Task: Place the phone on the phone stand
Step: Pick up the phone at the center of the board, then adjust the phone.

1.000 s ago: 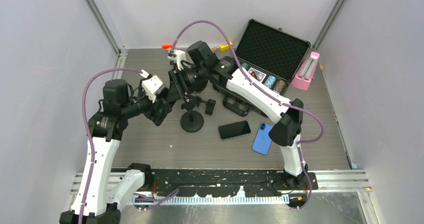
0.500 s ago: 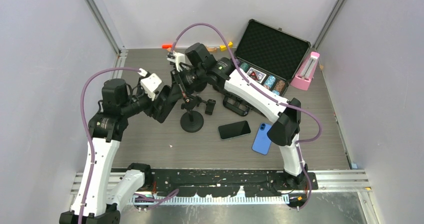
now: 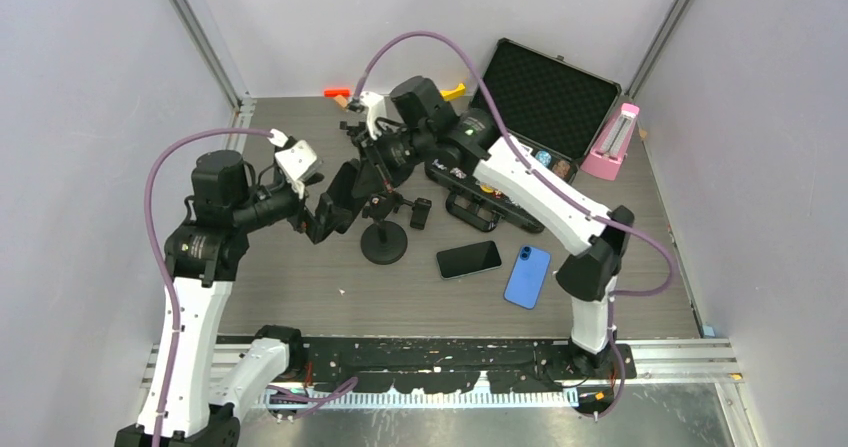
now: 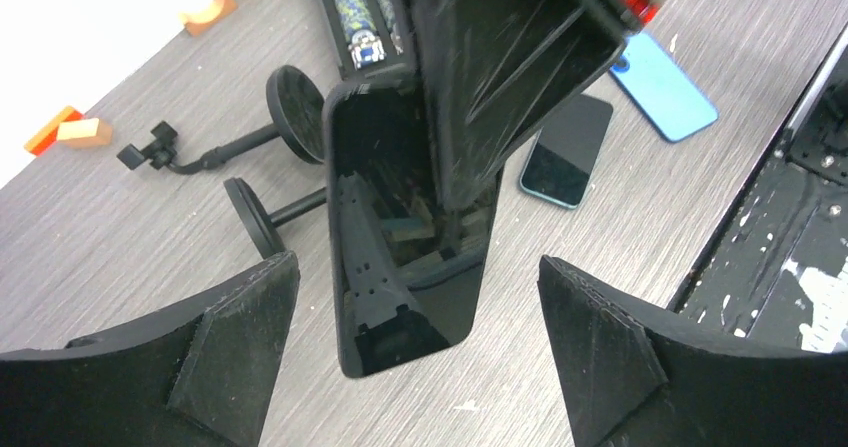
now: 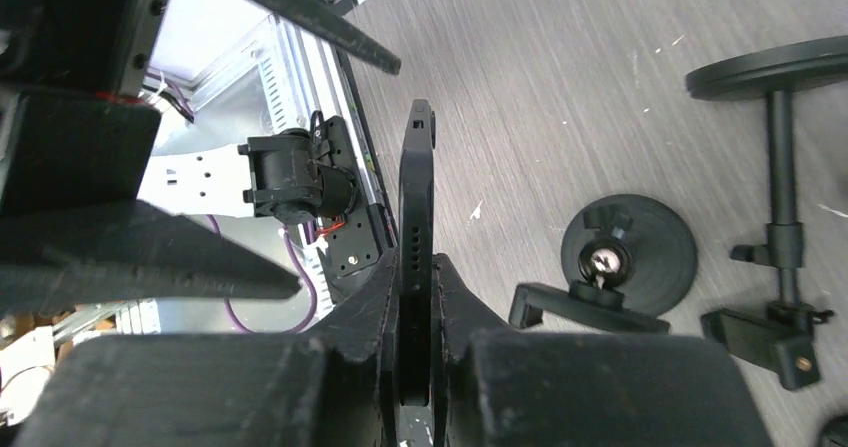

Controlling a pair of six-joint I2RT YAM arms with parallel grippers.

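A black phone [image 4: 400, 247] hangs tilted above the table, its dark screen facing the left wrist camera. My right gripper [image 5: 415, 267] is shut on it, fingers pressing both flat faces of the phone [image 5: 415, 197], seen edge-on. My left gripper [image 4: 418, 265] stands open, its two fingers wide on either side of the phone's lower end without touching it. In the top view both grippers meet at the phone [image 3: 343, 195], just left of the black phone stand [image 3: 384, 244], which stands on a round base with its clamp [image 3: 421, 212] sticking out to the right.
A second black phone [image 3: 468, 259] and a blue phone [image 3: 527, 276] lie flat to the right of the stand. An open black foam-lined case [image 3: 545, 97] sits at the back right, a pink object [image 3: 612, 142] beside it. Small coloured blocks [image 3: 335, 93] lie along the back edge.
My right gripper closed on the phone, then my left gripper opened wide and let go of it. The right arm has shifted slightly right.
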